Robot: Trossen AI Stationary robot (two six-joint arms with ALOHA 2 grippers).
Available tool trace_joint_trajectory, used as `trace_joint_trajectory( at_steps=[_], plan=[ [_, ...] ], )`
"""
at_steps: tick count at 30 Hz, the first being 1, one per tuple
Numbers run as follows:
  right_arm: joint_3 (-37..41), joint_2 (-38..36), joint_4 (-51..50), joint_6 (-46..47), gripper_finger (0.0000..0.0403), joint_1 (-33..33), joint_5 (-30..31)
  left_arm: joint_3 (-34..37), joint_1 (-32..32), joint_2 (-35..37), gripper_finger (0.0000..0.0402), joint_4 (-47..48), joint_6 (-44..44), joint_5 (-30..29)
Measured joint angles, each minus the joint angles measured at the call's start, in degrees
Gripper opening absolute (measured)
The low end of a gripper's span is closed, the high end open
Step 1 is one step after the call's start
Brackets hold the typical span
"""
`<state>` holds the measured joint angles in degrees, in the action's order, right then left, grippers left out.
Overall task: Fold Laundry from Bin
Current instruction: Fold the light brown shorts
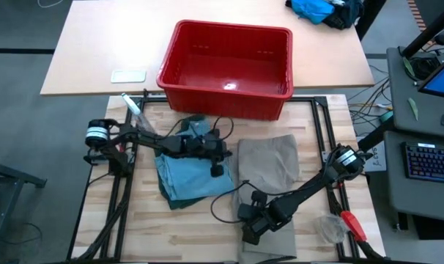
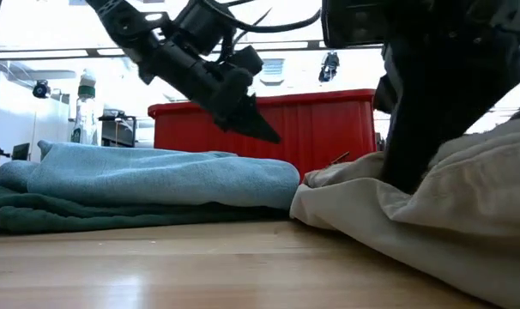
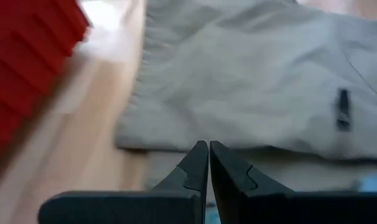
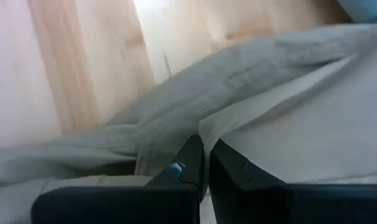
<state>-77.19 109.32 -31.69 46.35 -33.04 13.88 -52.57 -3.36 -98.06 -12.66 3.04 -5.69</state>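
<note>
The red bin stands at the table's far side and shows nothing inside. A folded light blue piece lies on a dark green piece at centre left. A khaki garment lies spread to their right and reaches the near edge. My left gripper is shut and empty. It hangs in the air between the blue stack and the khaki garment. My right gripper is down on the khaki garment's near part, shut on its cloth. My right gripper has a raised fold of the khaki garment at its shut fingertips, near the garment's near left part. It comes slanting down from the table's right side. The rest of the garment lies slack on the table. How many layers it holds cannot be told.
A bright blue and black cloth heap lies at the far right corner. A white flat object lies left of the bin. A red-handled tool and a clear bag lie at the near right. A bottle stands by the left arm.
</note>
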Motion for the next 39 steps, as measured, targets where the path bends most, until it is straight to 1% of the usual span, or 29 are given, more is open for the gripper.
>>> trace_joint_trajectory(
  at_steps=[2, 4, 7, 11, 15, 17, 20, 24, 28, 31, 35, 39],
  plan=[
    [1.34, -0.06, 3.5, -0.56, 0.0009, 0.07, -0.04, 1.69, 1.34, 0.0, 0.0002, -1.87, -1.1, 0.62],
    [1.81, -0.13, 4.75, -0.16, 0.0012, 0.07, -0.23, 2.6, 2.43, 0.0, 0.0002, -4.65, -4.59, 0.67],
    [1.48, -0.34, 4.99, 2.24, 0.0031, 0.12, -0.39, 3.09, 3.53, 0.0, 0.0002, -6.77, -9.59, 0.78],
    [0.67, -0.39, 4.99, 3.79, 0.0082, 0.18, -0.87, 3.12, 4.86, 0.02, 0.0002, -6.76, -11.2, 0.67],
    [-0.81, -0.86, 2.05, 1.07, 0.0143, 0.18, -2.72, 3.25, 6.93, 0.84, 0.0002, -6.22, -11.49, 0.68],
    [-1.9, -1.73, -1.23, -0.22, 0.0172, 0.18, -3.92, 3.25, 8.54, 1.68, 0.0002, -5.81, -10.07, 0.58],
    [-2.36, -3.86, -6.63, -1.29, 0.021, 0.26, -3.95, 3.23, 11.52, 2.31, 0.0002, -5.5, -7.28, -1.02],
    [-2.25, -6.9, -11.77, -3.64, 0.0253, 1.03, -3.17, 3.23, 15.38, 2.4, 0.0002, -3.81, -2.77, -1.31],
    [-2.25, -10.27, -14.62, -5.92, 0.0283, 2.92, 0.8, 3.23, 19.32, 2.4, 0.0002, -0.81, 1.62, -1.3],
    [-2.02, -12.34, -15.03, -11.43, 0.0298, 4.89, 2.53, 3.23, 21.91, 2.4, 0.0002, -0.88, 3.57, -1.3],
    [-1.82, -14.67, -14.86, -15.45, 0.0307, 7.08, 9.35, 3.23, 24.49, 2.4, 0.0002, -0.88, 3.82, -2.83],
    [-1.42, -15.43, -14.92, -14.92, 0.0307, 9.95, 15.91, 2.88, 26.02, 2.4, 0.0002, -0.88, 3.99, -4.31]
  ],
)
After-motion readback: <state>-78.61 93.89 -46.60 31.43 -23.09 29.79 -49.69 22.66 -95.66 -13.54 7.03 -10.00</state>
